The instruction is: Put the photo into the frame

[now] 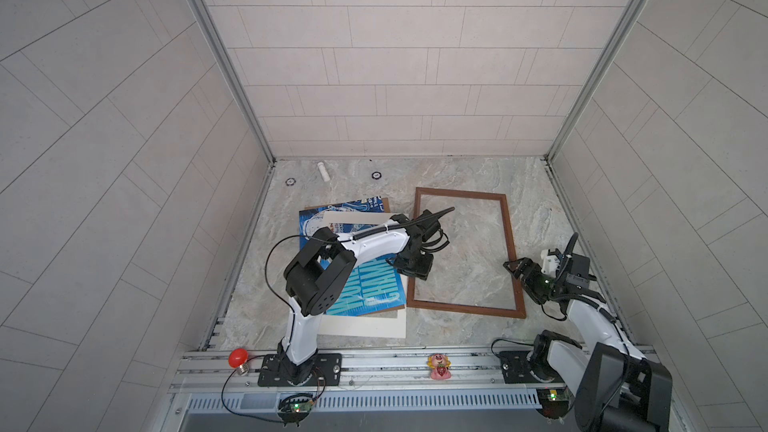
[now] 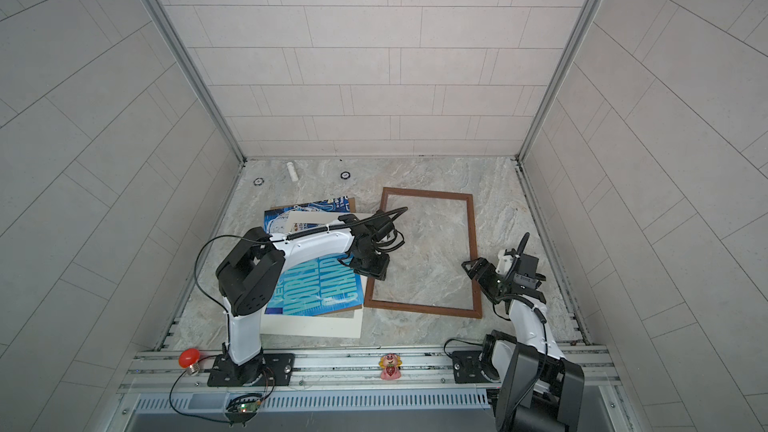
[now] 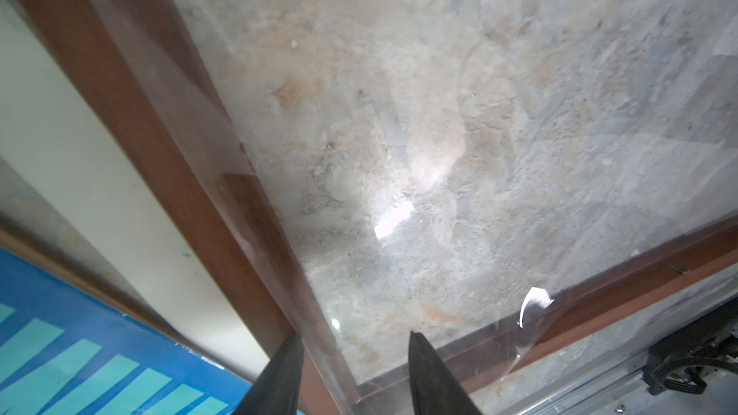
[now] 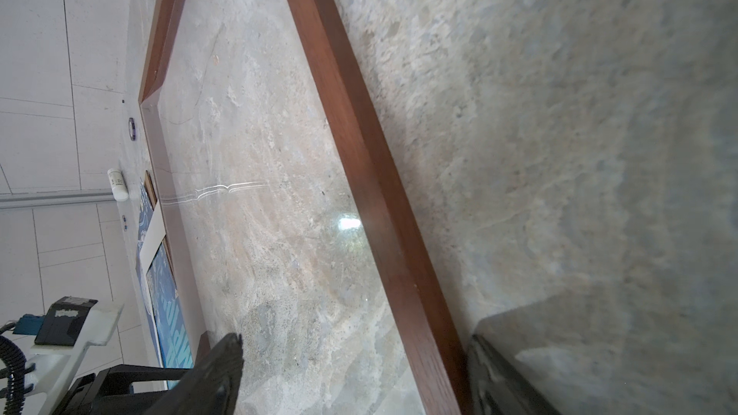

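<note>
**Just beside the frame, poster outside both sets of fingers**

The frame is a thin rectangle of dark brown wood lying flat on the marble-patterned desk. A clear, glossy pane fills it, and pale glints show on that pane in both wrist views.

To its left lies the photo, a smooth blue sheet with pale teal block letters. It lies face up on a plain brown backing board and a matte cream mat, and the left arm hides part of it.

The left fingers are black, tapered and parted. They stand either side of the frame's left rail near its near corner, with bare pane visible in the gap; whether they touch the wood cannot be told. The photo's edge lies just outside them, beyond the rail and a cream strip of mat, and is not between them.

The right fingers are spread wide astride the frame's right rail. The photo is well apart from them, across the whole pane.
</note>
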Motion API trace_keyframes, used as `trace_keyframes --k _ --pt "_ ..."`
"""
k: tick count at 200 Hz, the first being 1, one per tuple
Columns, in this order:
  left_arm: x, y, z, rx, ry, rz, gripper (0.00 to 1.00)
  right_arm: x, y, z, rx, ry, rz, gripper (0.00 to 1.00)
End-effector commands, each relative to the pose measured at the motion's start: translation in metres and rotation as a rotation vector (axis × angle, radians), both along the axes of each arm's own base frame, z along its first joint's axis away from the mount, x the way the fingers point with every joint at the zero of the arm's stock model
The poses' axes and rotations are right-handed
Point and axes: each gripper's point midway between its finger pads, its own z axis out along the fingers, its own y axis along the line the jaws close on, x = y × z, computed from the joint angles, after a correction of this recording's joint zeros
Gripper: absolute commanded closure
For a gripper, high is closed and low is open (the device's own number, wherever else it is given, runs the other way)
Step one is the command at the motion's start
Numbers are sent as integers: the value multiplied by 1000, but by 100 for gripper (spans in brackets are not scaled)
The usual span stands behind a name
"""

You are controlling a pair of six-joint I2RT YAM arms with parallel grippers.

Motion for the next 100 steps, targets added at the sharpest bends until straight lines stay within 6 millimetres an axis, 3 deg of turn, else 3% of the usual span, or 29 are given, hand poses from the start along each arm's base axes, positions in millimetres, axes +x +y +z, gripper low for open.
trace_keyframes --k 1,100 --pt "-7 -11 -10 -15 34 -10 53 -7 6 -8 28 32 6 17" --pt "-3 -16 5 -61 12 16 59 -7 7 -8 30 32 8 17"
